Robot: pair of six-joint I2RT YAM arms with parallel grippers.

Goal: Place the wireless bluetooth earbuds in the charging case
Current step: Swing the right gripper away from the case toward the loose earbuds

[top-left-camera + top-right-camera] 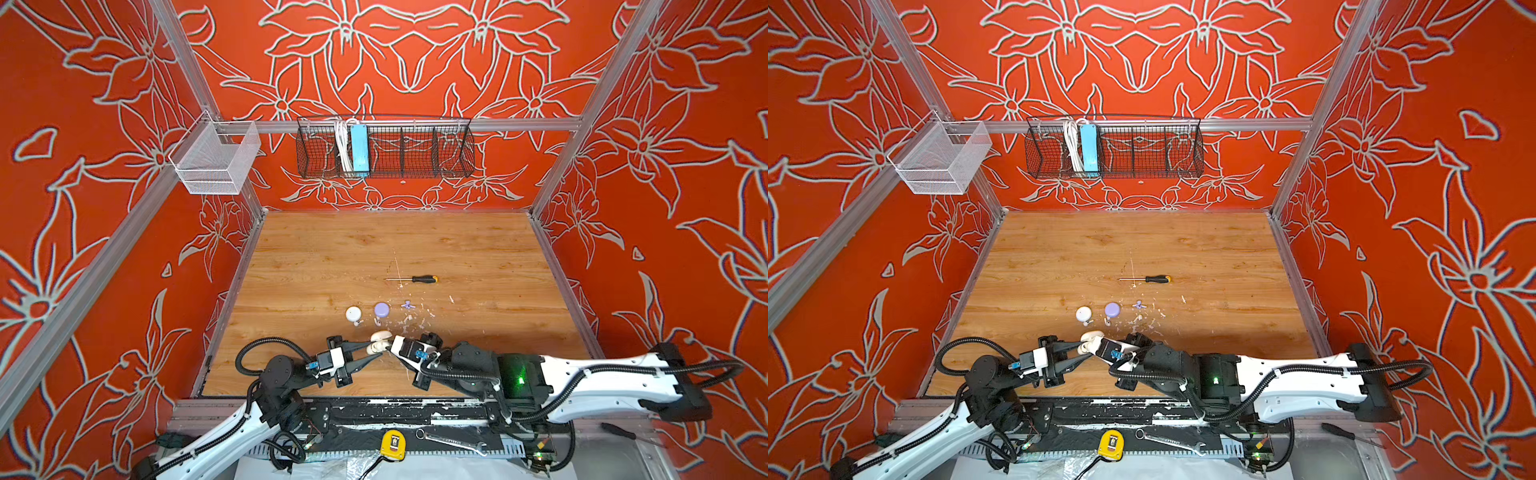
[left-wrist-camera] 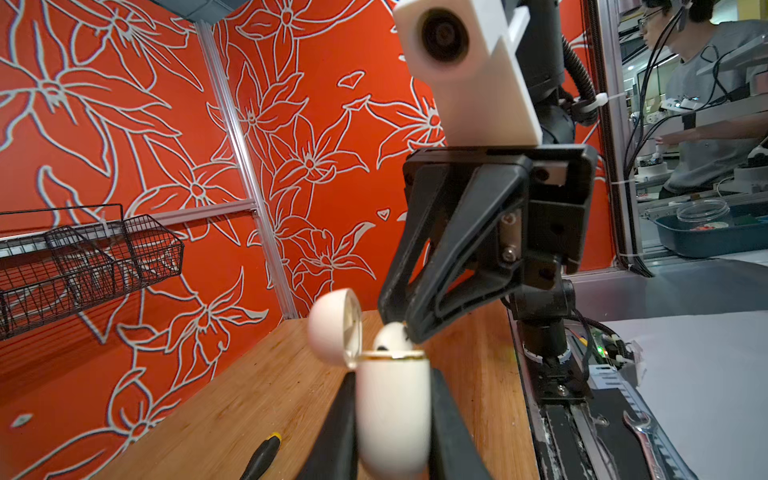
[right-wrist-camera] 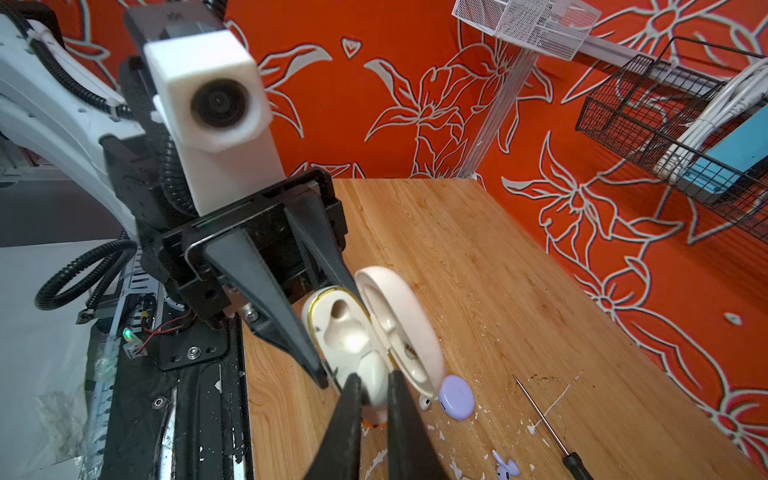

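My left gripper (image 2: 392,374) is shut on an upright cream charging case (image 2: 392,411), whose lid (image 2: 334,328) is swung open. My right gripper (image 3: 372,380) is shut on a white earbud (image 3: 372,374). The earbud's head (image 2: 390,338) stands just above the case's gold rim, at one well. The other well (image 3: 338,309) shows empty. In both top views the two grippers meet at the case (image 1: 379,341) (image 1: 1090,338) near the table's front edge. A lilac pair of earbuds (image 1: 408,305) and a loose white earbud (image 3: 424,402) lie on the table behind.
A round lilac case (image 1: 381,309) and a round white case (image 1: 353,313) sit just behind the grippers, among white paint flecks. A screwdriver (image 1: 415,279) lies mid-table. A black wire basket (image 1: 384,147) and a white mesh basket (image 1: 216,158) hang on the walls.
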